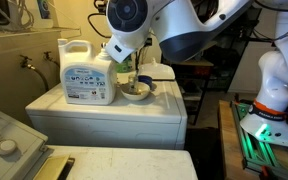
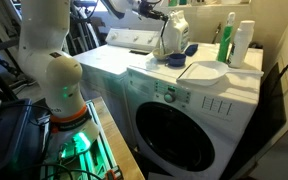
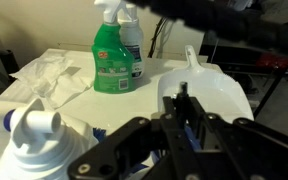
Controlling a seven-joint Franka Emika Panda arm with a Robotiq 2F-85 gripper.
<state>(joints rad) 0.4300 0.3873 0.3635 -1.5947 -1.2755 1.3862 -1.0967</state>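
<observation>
- The bowl [image 1: 135, 90] sits directly beneath the gripper [image 1: 131, 76], on the washer top [image 1: 104, 112].
- I cannot tell whether the fingers are apart or closed, as the wrist view blurs them.
- The detergent jug [image 1: 88, 72] stands just beside the gripper, so any move is best kept vertical, slow and clear of it.

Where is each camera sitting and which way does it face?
Exterior view: beside the white machine top, facing the white plastic detergent jug; white arm links overhead.
Exterior view: in front of the white front-loading washer; the arm's white base shows.
Wrist view: behind the gripper, facing the green plastic spray bottle, also in an exterior view.
</observation>
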